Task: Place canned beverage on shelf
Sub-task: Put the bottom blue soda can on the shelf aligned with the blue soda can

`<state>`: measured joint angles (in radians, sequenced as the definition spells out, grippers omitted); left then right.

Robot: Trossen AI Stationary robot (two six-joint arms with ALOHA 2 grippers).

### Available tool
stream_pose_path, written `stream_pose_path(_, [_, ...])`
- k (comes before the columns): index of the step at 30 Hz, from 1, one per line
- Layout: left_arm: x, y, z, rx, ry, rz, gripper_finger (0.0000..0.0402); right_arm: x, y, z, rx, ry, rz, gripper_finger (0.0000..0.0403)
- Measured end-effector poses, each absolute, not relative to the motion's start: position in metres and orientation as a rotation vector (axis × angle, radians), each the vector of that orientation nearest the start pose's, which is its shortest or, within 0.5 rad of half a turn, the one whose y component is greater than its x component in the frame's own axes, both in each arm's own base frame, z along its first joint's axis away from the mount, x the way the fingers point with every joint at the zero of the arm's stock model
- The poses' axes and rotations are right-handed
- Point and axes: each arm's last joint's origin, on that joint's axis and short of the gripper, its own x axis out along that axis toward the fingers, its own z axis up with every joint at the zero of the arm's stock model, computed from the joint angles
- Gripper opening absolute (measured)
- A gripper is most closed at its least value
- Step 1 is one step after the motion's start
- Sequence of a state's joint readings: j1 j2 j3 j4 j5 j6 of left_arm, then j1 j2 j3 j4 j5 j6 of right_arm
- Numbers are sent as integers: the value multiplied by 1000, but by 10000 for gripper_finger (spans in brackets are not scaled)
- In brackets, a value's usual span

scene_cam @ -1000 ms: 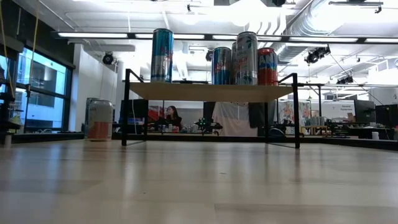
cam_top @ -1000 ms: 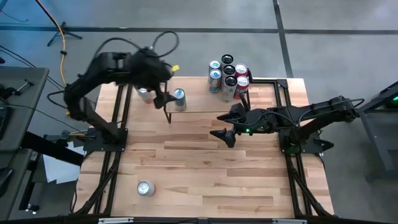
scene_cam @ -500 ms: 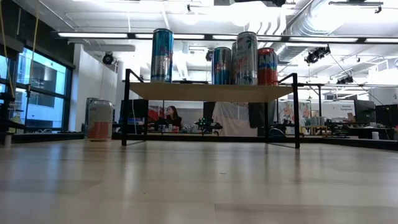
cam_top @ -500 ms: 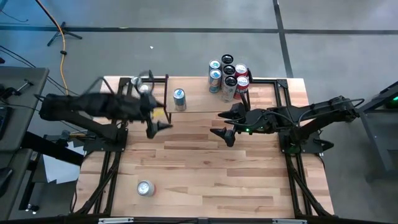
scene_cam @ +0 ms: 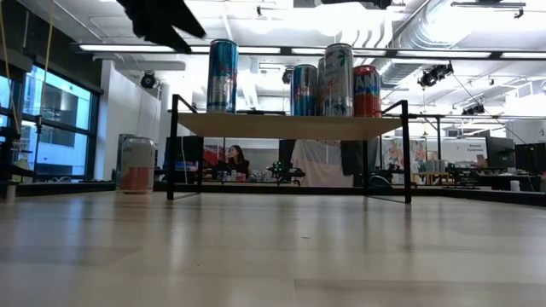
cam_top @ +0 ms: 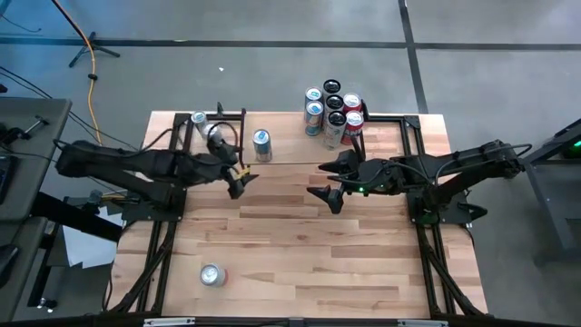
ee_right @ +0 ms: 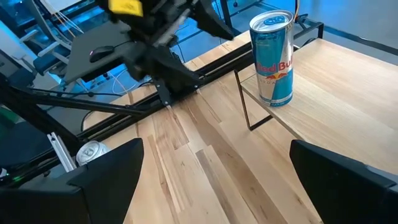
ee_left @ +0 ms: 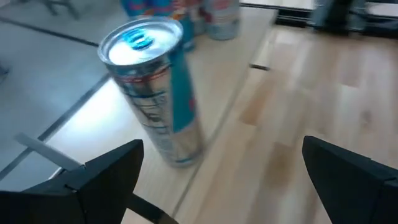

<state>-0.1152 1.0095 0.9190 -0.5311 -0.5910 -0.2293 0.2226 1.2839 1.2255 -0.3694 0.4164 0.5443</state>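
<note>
The shelf (cam_top: 290, 150) stands at the table's far side, a wood top on thin black legs (scene_cam: 290, 125). A blue and silver can (cam_top: 261, 143) stands upright on the shelf's left end; it also shows in the left wrist view (ee_left: 158, 93) and the right wrist view (ee_right: 273, 59). Several more cans (cam_top: 332, 113) stand together on the shelf's right part. My left gripper (cam_top: 240, 180) is open and empty, just near and left of the blue can (ee_left: 222, 149). My right gripper (cam_top: 320, 182) is open and empty over the table's middle (ee_right: 216, 149).
A can (cam_top: 211, 274) stands on the table near its near left corner. Another can (scene_cam: 136, 164) stands on the table left of the shelf, at the far left (cam_top: 199, 119). Black frame rails (cam_top: 172, 182) run along both table sides.
My left gripper has come down beside the blue can on the shelf's left end, and its arm has stretched out low over the left side. The can stays upright on the shelf.
</note>
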Motion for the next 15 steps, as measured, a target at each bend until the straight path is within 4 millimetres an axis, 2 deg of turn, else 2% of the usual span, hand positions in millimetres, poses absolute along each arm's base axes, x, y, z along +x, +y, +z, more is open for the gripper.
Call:
stream_pose_path(5, [225,-4,295,-36,534,637,397,275,50,363,432,338,-302,391])
stream_pose_path(11, [238,-2,288,-161,370,902,397,275,50,363,434,338,-303,391])
stream_pose_path(15, [242,-3,284,-244,289,983,397,275,50,363,432,341,-303,391])
